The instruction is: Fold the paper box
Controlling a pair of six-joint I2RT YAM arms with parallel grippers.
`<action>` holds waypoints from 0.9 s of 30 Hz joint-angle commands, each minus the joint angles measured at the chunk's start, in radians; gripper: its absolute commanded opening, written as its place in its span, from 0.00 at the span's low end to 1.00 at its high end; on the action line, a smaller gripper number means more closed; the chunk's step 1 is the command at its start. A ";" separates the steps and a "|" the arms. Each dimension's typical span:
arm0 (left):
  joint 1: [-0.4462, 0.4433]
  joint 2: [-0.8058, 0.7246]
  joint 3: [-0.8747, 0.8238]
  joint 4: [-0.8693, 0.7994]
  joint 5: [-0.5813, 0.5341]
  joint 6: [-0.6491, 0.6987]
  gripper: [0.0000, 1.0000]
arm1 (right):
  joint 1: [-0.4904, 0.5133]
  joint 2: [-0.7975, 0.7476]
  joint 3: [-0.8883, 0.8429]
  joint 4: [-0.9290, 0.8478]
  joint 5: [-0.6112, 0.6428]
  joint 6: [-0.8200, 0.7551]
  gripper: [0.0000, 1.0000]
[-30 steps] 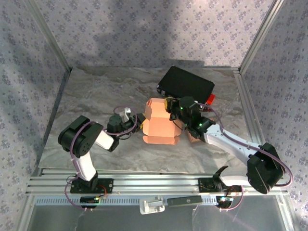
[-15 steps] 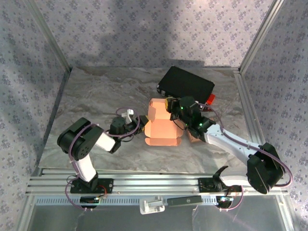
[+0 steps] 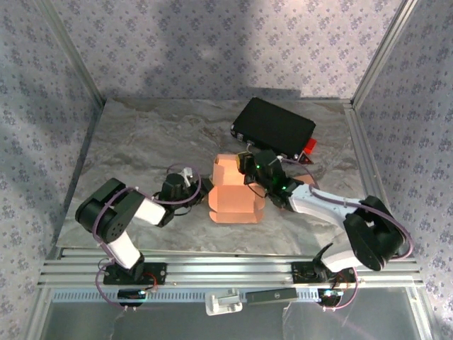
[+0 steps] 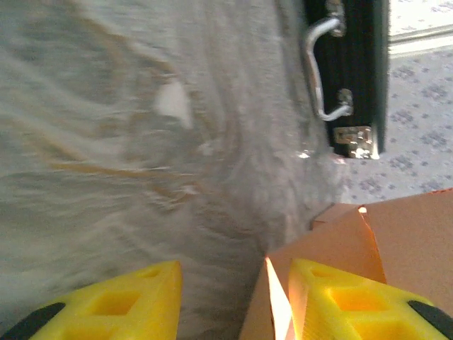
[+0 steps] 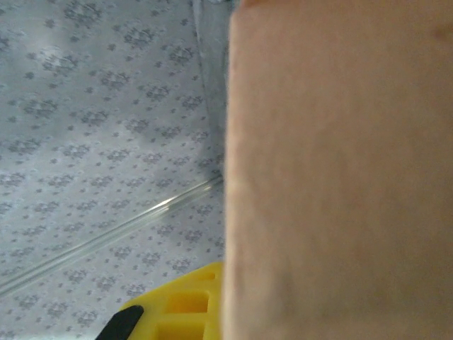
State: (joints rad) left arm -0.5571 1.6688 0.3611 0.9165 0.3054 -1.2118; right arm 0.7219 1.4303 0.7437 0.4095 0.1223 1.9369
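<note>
Here, the left gripper [image 4: 233,287] stands part-way apart at the left side of the box [image 3: 233,200]. A thin paper edge rises between its yellow fingers [image 4: 354,301], close to the right-hand one, with table showing on the other side of it. Nothing is pinched there. Seen from above, that gripper [image 3: 200,190] lies low over the table [image 3: 141,142], just beside the box's left wall.

Across from it, the right gripper [image 3: 248,168] is closed at the box's far right corner. Its own camera shows the box [image 5: 340,177] pressed hard against one yellow finger [image 5: 177,315], so it looks to be nipping a flap rather than closed on air.

The box sits near the middle of the table, between the two arms. A black case [image 3: 274,126] lies behind it, near but apart.

By the look of it, the job is about half done. The sheet is no flat blank: walls are up and it reads as an open carton, with one broad panel facing up at the front and another raised at the back. What is left, I judge, is to bring in the loose flap on the left, fold the lid over and tuck it shut. How the flaps under the right gripper lie cannot be made out from here.
</note>
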 commanded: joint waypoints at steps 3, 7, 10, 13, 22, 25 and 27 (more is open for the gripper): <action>0.033 -0.084 -0.045 -0.095 -0.041 0.047 0.44 | 0.021 0.070 -0.023 0.080 -0.022 -0.039 0.00; 0.033 -0.162 -0.051 -0.223 -0.058 0.079 0.46 | 0.023 0.123 -0.020 0.131 -0.044 -0.055 0.00; 0.034 -0.240 -0.063 -0.332 -0.075 0.094 0.46 | 0.021 0.152 -0.021 0.164 -0.053 -0.067 0.00; 0.033 -0.344 -0.070 -0.499 -0.115 0.122 0.47 | 0.020 0.171 -0.018 0.191 -0.059 -0.083 0.00; 0.099 -0.718 -0.052 -0.864 -0.156 0.230 0.47 | 0.013 0.191 -0.001 0.238 -0.095 -0.196 0.00; 0.150 -0.775 -0.040 -0.930 -0.121 0.259 0.47 | 0.013 0.191 -0.007 0.247 -0.123 -0.251 0.00; 0.175 -0.781 -0.046 -0.930 -0.087 0.265 0.47 | 0.014 0.198 -0.026 0.269 -0.137 -0.279 0.00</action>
State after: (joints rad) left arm -0.4107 0.9016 0.2935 0.0902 0.1768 -0.9981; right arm 0.7376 1.6093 0.7341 0.6308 0.0174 1.7397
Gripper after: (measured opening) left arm 0.470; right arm 0.056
